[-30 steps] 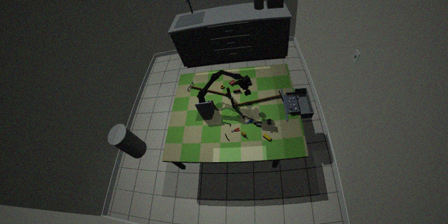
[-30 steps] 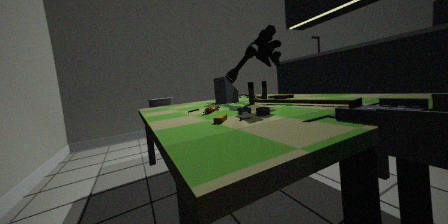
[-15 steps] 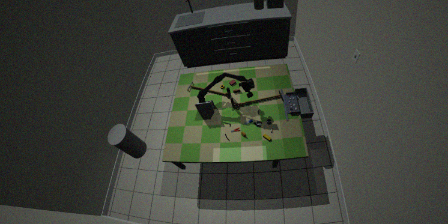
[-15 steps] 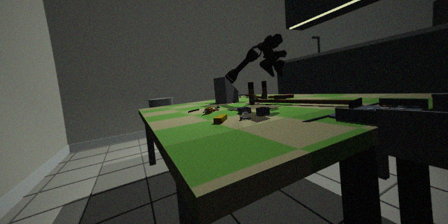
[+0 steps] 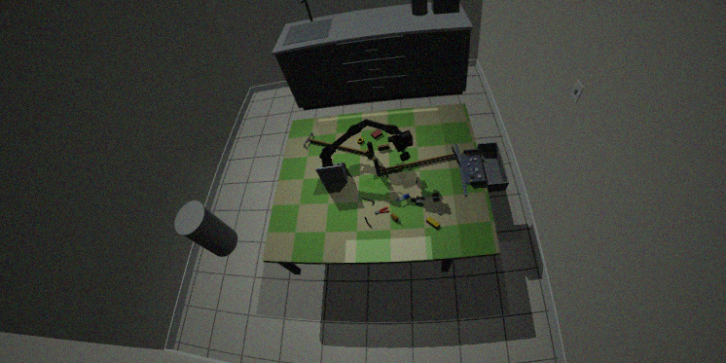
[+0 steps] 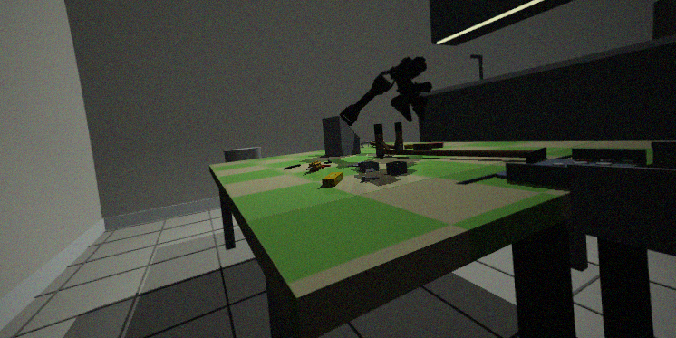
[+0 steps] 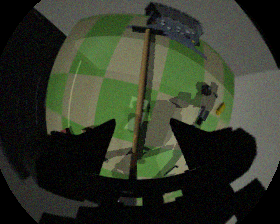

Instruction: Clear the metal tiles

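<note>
Brown-shafted, the long scraper (image 5: 421, 161) (image 6: 463, 151) (image 7: 142, 85) lies on the table (image 5: 309, 246) (image 6: 331, 236) (image 7: 122, 49), its head at the near end of the steel bench plate (image 5: 463, 173) (image 6: 567, 173) (image 7: 183, 44), apparently placed so a push runs straight toward the catch box (image 5: 498, 172) (image 6: 663, 155) (image 7: 158, 12). Seen from above, 12 o'clock being the counter side, plate and box sit around 3 o'clock from my fingers (image 5: 405, 156) (image 6: 415, 117). Metal tiles (image 5: 473, 167) (image 6: 603, 161) (image 7: 173, 26) remain scattered on the plate, so the clearing is still to do. My fingers are spread wide, holding nothing, above the table. The scraper's upright grip (image 5: 377, 164) (image 6: 378, 139) stands toward 8 o'clock, presumably raised so I can clasp it without scraping the table. I judge that the next move is lining up and lowering there; the second long tool (image 5: 340, 147), toward 9 o'clock, could be mistaken for it.
</note>
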`<state>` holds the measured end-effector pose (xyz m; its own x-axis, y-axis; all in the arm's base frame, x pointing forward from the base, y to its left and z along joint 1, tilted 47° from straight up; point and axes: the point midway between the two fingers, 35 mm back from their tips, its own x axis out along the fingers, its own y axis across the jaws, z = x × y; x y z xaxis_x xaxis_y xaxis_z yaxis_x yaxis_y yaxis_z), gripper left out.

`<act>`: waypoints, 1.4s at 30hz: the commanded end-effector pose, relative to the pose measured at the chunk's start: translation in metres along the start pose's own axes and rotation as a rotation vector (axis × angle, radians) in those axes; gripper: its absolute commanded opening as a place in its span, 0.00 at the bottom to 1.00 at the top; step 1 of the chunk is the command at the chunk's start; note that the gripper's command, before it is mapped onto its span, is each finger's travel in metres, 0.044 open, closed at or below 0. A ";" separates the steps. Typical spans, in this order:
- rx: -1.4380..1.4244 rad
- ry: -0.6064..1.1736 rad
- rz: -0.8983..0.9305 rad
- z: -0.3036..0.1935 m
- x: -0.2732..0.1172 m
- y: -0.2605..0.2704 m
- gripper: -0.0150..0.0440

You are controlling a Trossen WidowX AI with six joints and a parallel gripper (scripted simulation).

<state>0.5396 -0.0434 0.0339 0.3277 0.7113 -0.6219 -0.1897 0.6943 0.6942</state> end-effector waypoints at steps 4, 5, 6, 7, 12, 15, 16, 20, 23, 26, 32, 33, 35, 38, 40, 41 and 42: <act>0.001 -0.019 -0.001 -0.005 -0.011 -0.001 1.00; 0.002 -0.022 -0.001 -0.006 -0.013 -0.001 1.00; 0.004 -0.025 -0.001 -0.006 -0.014 -0.001 1.00; 0.005 -0.028 -0.001 -0.007 -0.016 -0.002 1.00; 0.011 -0.042 -0.002 -0.012 -0.024 -0.003 1.00; 0.014 -0.051 -0.003 -0.016 -0.028 -0.004 1.00; 0.015 -0.053 -0.003 -0.017 -0.030 -0.004 1.00; 0.020 -0.065 -0.004 -0.021 -0.036 -0.005 1.00; 0.023 -0.074 -0.005 -0.025 -0.040 -0.006 1.00; 0.027 -0.082 -0.005 -0.029 -0.044 -0.006 1.00; 0.034 -0.099 -0.007 -0.037 -0.053 -0.006 1.00; 0.035 -0.102 -0.007 -0.038 -0.054 -0.006 1.00; 0.037 -0.108 -0.008 -0.041 -0.057 -0.007 1.00; 0.040 -0.117 -0.008 -0.046 -0.060 -0.007 1.00; 0.042 -0.123 -0.009 -0.049 -0.063 -0.007 1.00; 0.043 -0.125 -0.009 -0.050 -0.064 -0.007 1.00; 0.045 -0.128 -0.010 -0.052 -0.065 -0.006 1.00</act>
<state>0.4763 -0.0894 0.0482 0.4391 0.6813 -0.5857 -0.1394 0.6957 0.7047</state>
